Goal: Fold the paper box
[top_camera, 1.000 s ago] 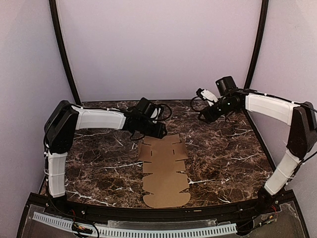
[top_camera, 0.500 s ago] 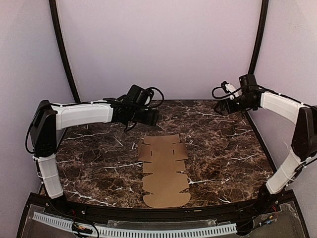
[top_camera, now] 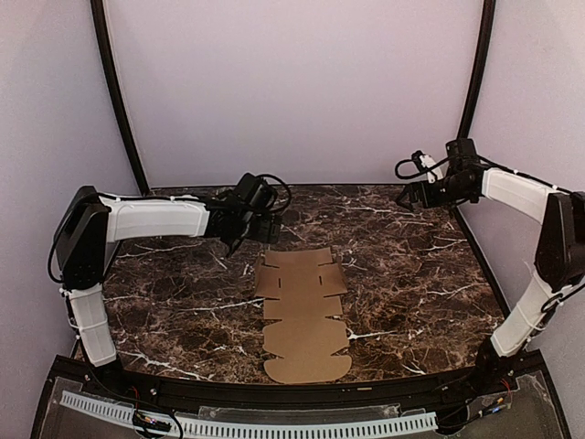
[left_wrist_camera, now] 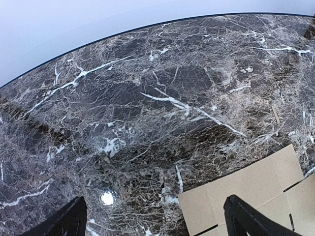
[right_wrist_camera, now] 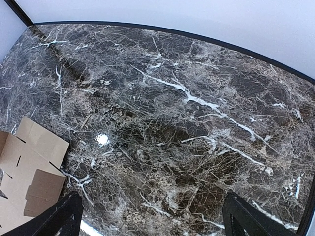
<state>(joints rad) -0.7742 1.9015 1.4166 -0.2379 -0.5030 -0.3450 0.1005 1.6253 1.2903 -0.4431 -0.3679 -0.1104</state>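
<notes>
Both arms raised and reaching inward, fingers spread wide.
Left arm (top_camera: 160, 219) bends at the elbow and runs level toward centre, with the left gripper (top_camera: 263, 229) angled downward. The wrist view shows its fingers (left_wrist_camera: 69, 222) set far apart, nothing between them. Right arm (top_camera: 516, 194) rises along the right side, right gripper (top_camera: 413, 193) pointing inward at the far end, fingers (right_wrist_camera: 246, 219) likewise parted and empty.

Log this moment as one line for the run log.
paper box: flat, unfolded on table | left hand: open, empty, near box's far end | right hand: open, empty, far-right corner
</notes>
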